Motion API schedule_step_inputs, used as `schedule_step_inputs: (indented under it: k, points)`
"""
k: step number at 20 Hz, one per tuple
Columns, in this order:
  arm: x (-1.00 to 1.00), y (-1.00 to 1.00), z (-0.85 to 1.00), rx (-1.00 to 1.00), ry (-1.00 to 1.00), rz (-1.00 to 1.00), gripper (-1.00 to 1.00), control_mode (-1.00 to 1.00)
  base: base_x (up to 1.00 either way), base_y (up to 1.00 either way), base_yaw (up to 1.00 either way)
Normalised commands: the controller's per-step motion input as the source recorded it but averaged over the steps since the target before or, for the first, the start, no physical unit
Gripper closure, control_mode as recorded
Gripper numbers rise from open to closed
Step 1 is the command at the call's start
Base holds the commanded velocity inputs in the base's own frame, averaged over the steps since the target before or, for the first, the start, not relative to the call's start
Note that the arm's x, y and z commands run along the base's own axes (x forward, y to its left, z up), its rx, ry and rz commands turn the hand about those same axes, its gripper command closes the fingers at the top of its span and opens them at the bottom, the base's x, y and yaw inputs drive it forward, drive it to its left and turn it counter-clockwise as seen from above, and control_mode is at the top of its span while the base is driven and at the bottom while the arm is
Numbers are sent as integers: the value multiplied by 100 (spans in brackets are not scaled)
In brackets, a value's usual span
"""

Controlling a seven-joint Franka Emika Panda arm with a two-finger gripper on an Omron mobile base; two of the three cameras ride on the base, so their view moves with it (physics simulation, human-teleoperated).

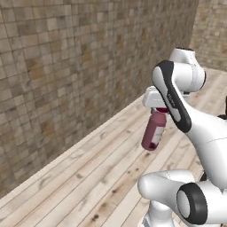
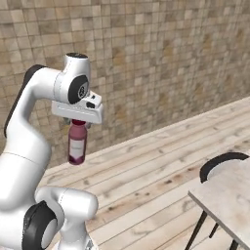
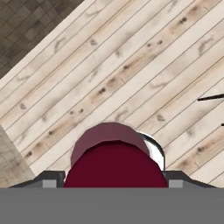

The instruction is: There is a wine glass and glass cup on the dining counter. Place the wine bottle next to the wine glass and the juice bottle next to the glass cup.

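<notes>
Juice bottle carried in the air, above the wooden plank floor (image 1: 80, 177).

Stout pinkish-maroon plastic juice bottle (image 1: 154, 131) with dark red cap and pale label hangs upright under the hand (image 2: 78, 121), fingers clamped on its cap; well clear of the beige marble-look desk (image 2: 229, 197) corner.

Flat, even rendered light with soft textures, no glare, no cast shadows, slightly blurred throughout.
</notes>
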Motion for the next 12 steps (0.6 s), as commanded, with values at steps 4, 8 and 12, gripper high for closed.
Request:
schedule_step_inputs:
  k: [4, 8, 12]
  points:
    - [0, 0, 0, 0, 0, 0, 100, 100, 68, 36, -39]
    - [0, 0, 0, 0, 0, 0, 100, 100, 66, 36, -41]
    - [0, 0, 0, 0, 0, 0, 100, 100, 66, 35, -41]
